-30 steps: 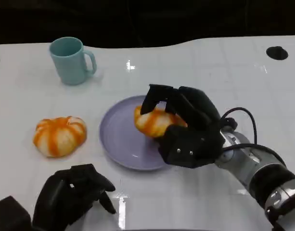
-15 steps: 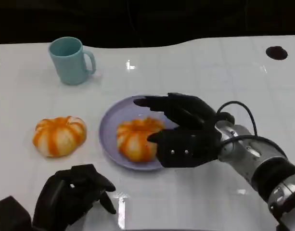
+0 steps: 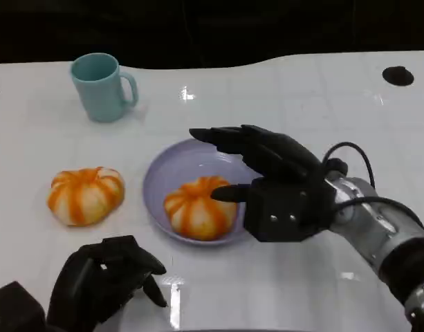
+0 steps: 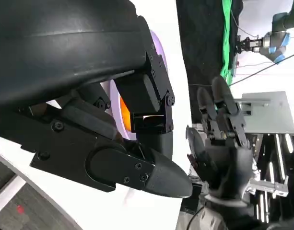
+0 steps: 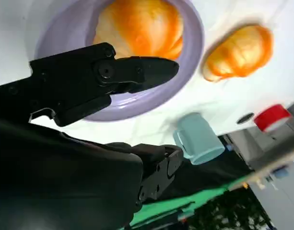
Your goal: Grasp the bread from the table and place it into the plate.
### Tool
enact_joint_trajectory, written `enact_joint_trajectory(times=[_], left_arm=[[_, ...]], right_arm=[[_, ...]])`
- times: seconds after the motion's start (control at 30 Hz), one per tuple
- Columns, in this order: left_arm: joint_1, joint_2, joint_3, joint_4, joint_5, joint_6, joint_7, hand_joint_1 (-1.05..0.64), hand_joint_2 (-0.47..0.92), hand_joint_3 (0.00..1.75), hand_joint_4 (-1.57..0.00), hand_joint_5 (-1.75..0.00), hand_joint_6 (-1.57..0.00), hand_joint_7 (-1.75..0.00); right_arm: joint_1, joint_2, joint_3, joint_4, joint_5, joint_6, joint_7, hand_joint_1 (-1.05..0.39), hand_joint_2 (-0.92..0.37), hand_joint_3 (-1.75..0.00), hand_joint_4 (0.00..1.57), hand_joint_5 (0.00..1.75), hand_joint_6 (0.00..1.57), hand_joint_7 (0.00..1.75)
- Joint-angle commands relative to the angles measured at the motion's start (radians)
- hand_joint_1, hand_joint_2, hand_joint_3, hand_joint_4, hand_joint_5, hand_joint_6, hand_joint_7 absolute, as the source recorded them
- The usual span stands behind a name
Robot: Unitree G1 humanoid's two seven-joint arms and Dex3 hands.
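On plate (image 3: 163,181): I see bread (image 3: 200,207) resting | right hand (image 3: 281,187) spread beside it, empty | left hand (image 3: 104,277) curled, holding nothing

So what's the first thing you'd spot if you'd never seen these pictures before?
Probably the big black right hand with its fingers spread open over the purple plate in the middle of the white table. An orange striped bread lies in that plate, with a second bread on the table to its left and a light blue mug further back.
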Motion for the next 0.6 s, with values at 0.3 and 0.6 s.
enact_joint_trajectory(times=[0.3, 0.6], left_arm=[[0.001, 0.007, 0.007, -0.002, -0.009, 0.002, 0.005, -0.93, 0.92, 0.08, -1.14, -1.18, -1.18, -0.76], [-0.001, 0.006, 0.006, -0.001, -0.006, 0.003, 0.007, -0.93, 0.92, 0.09, -1.15, -1.17, -1.18, -0.73]], right_arm=[[0.257, -0.042, -0.141, -0.195, 0.177, -0.232, -0.046, -0.52, -0.92, -0.23, 0.34, 0.86, 0.58, 0.14], [0.439, -0.054, -0.194, -0.304, 0.389, -0.347, 0.094, -0.30, -0.76, -0.60, 0.58, 1.23, 0.70, 0.75]])
